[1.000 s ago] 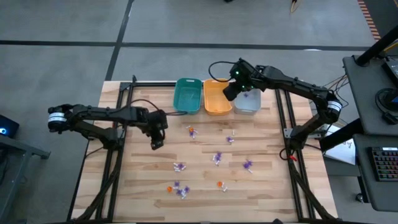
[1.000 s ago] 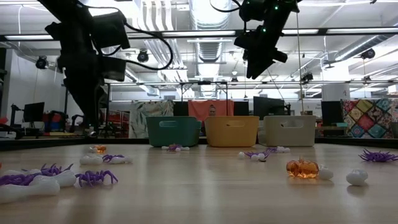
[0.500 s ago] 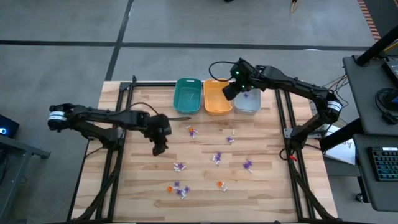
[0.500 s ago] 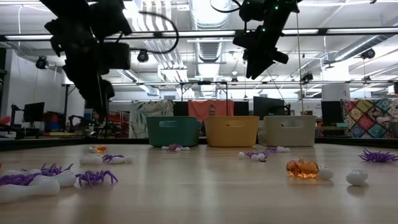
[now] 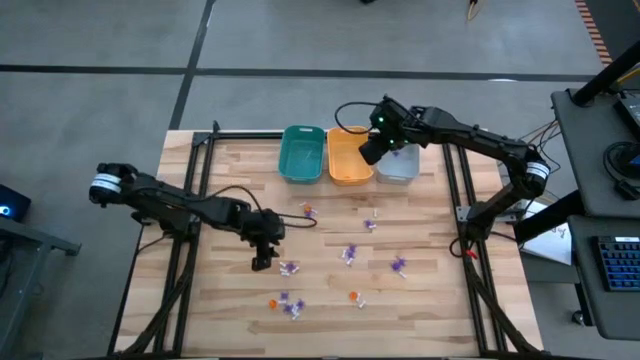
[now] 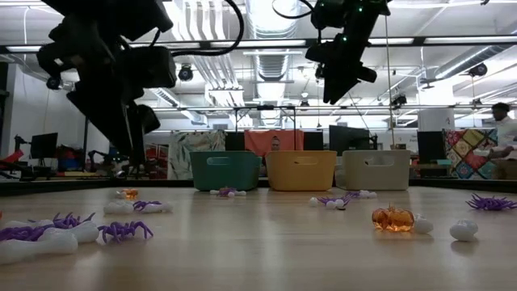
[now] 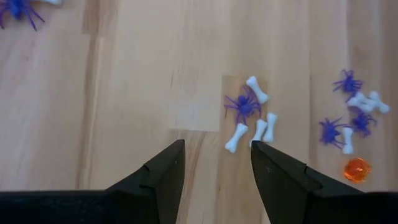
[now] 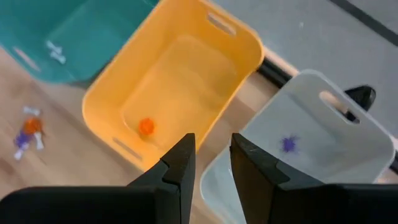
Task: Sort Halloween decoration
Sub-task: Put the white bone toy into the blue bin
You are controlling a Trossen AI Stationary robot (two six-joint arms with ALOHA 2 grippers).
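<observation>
**Left arm poised over a bone-and-spider cluster; right arm parked above the bins**

1. Nearest the table's front edge I see loose Halloween decoration (image 5: pixel 285 302): an orange piece, purple spiders and white bones, with a second orange piece (image 5: pixel 353 296) to the right. They lie scattered and unsorted, so I judge most of the task remains.

2. The left gripper (image 5: pixel 262 262) hangs low over the wood, just beside a small cluster (image 5: pixel 289 268). In the left wrist view its fingers (image 7: pixel 163 177) are spread apart with nothing between them. Ahead of them lie a purple spider (image 7: pixel 244 106) and four white bones (image 7: pixel 257 132) close together. I read the released jaws as preparation for a pick; because the pieces crowd each other, I expect to align on one piece only.

3. Mid-table, more spiders (image 5: pixel 350 253) and a mixed group (image 5: pixel 309 212) lie well apart from one another.

4. At the far edge stand the teal bin (image 5: pixel 302 153), orange bin (image 5: pixel 349 156) and grey bin (image 5: pixel 398 162), side by side. The right gripper (image 5: pixel 371 148) hovers above the orange and grey bins, fingers parted and empty. The right wrist view shows an orange piece (image 8: pixel 146 126) in the orange bin, a purple spider (image 8: pixel 288 144) in the grey bin and white bones (image 8: pixel 55 52) in the teal bin, so sorting is by colour.
</observation>
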